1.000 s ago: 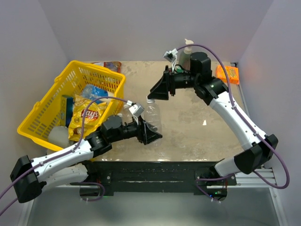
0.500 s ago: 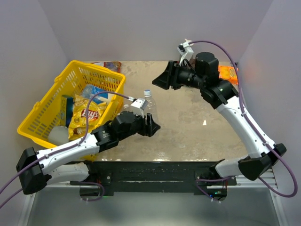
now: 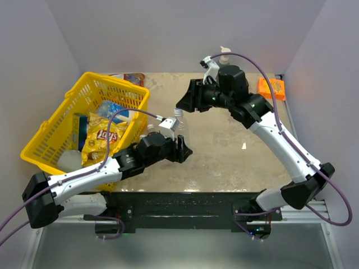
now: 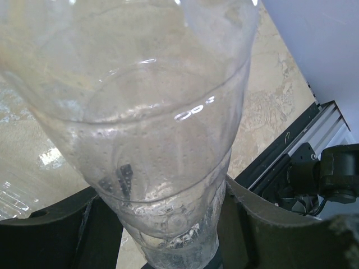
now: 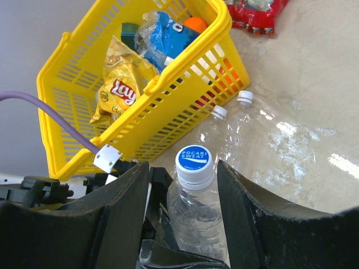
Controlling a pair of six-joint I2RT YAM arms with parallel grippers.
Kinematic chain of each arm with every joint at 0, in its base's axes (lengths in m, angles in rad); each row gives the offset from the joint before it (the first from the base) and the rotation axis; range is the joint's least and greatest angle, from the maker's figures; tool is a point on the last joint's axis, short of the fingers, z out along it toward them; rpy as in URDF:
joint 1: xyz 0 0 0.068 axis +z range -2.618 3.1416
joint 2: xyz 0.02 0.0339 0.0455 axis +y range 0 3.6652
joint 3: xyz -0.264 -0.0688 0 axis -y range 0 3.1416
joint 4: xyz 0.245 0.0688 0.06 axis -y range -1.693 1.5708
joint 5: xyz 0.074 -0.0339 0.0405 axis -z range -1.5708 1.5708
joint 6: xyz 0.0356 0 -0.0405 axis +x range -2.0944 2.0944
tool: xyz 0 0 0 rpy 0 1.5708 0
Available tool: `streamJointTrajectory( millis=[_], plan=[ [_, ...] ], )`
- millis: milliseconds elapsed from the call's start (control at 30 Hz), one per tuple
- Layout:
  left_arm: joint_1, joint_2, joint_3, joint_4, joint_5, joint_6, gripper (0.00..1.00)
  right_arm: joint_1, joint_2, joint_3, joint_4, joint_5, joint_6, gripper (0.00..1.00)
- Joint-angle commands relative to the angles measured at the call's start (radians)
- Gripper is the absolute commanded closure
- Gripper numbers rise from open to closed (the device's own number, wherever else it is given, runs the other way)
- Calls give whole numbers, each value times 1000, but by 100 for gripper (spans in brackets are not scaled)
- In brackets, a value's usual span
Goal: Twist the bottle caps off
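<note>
Right gripper (image 5: 182, 165) nearer now, spread wide either side of blue cap (image 5: 194, 165); left gripper (image 4: 168, 224) tight round bottle (image 4: 146, 112)

Pale walls (image 3: 168, 33) — beige tabletop (image 3: 224, 143)

The left arm (image 3: 84, 178) stretches low from the near left corner of the worktop (image 3: 224, 157) toward the middle of its near edge. The left claw (image 3: 180, 150) is clamped on the lower body of a bottle (image 3: 178, 129). The right arm (image 3: 280, 140) arches high from the near right corner, wrist turned toward the centre. The right claw (image 3: 185, 102) is spread wide, its fingers (image 5: 120, 218) apart.
</note>
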Motion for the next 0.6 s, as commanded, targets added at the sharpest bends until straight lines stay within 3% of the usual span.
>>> streamJointTrajectory(
  millis=[0, 233, 567],
  plan=[
    [-9, 9, 61, 42, -21, -15, 58, 20, 12, 46, 0, -7, -31, 44],
    [-10, 23, 74, 43, -20, -10, 59, 57, 65, 95, -87, 62, -72, 45],
    [-15, 28, 75, 45, -15, -10, 59, 77, 77, 89, -63, 68, -75, 50]
  ],
)
